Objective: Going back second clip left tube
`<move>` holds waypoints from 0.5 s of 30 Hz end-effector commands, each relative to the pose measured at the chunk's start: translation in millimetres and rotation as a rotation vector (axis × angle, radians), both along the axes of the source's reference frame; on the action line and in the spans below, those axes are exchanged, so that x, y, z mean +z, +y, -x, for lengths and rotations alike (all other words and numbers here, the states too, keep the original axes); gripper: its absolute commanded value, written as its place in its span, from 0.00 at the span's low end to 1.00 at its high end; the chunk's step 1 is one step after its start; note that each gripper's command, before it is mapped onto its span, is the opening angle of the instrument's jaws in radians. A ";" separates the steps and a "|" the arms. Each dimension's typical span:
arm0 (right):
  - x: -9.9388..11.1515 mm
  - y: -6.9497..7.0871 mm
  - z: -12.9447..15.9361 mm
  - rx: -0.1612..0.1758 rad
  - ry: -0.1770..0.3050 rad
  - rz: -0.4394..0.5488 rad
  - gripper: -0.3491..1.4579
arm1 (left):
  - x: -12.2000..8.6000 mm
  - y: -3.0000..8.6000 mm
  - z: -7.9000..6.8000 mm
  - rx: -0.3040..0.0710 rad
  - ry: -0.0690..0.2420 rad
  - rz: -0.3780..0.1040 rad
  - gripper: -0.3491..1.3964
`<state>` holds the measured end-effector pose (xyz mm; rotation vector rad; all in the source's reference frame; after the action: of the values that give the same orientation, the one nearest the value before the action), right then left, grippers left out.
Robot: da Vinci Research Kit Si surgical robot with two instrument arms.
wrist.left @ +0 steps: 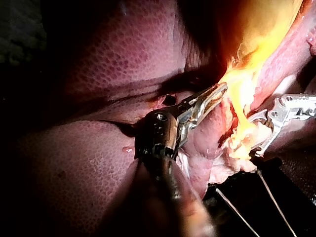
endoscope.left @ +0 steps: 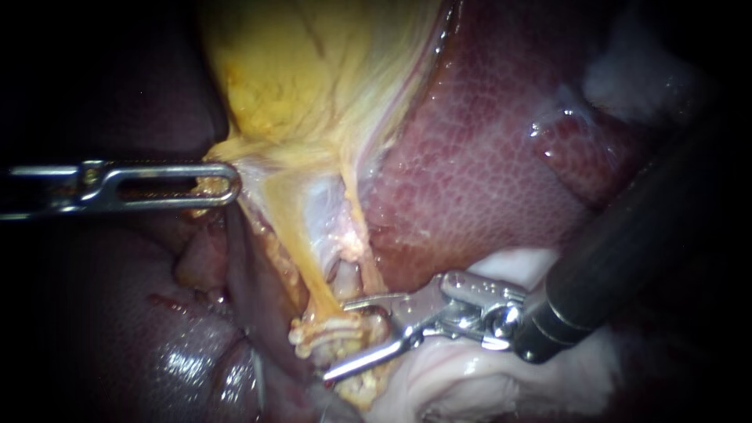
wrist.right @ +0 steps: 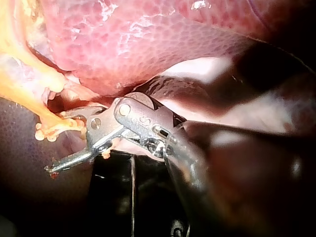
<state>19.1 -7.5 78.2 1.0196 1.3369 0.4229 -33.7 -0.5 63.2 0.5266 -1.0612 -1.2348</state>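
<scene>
The right instrument has its jaws standing apart, a clear gap between them. The knobbly lower end of the left tube lies in that gap. I cannot tell whether either jaw touches the tube, but pale clips can be made out on it. The right wrist view shows the same open spread of the right instrument, with the yellow strand of the tube just ahead of it. Its dark shaft runs away from the left tube over pale white tissue.

At the upper end of the left tube, the left instrument has its jaws closed on the yellow lower edge of the gallbladder. The left wrist view shows the left instrument pinching that yellow tissue at its tip.

The liver lies beyond the left tube on the right instrument's side, red and mottled.
</scene>
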 end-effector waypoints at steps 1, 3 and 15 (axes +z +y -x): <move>0.2 0.5 0.2 0.013 -0.014 0.012 0.52 | -0.2 0.0 0.0 -0.001 0.001 0.000 0.00; 0.4 1.5 0.7 0.036 -0.026 0.027 0.52 | -0.2 0.1 -0.1 -0.001 0.001 -0.001 0.00; 1.8 2.6 2.1 0.058 -0.079 0.067 0.52 | -0.2 0.1 -0.1 -0.001 0.001 -0.001 0.00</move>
<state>17.0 -4.9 80.0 0.9009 1.3036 0.4547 -33.5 -0.4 62.9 0.5263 -1.0605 -1.2360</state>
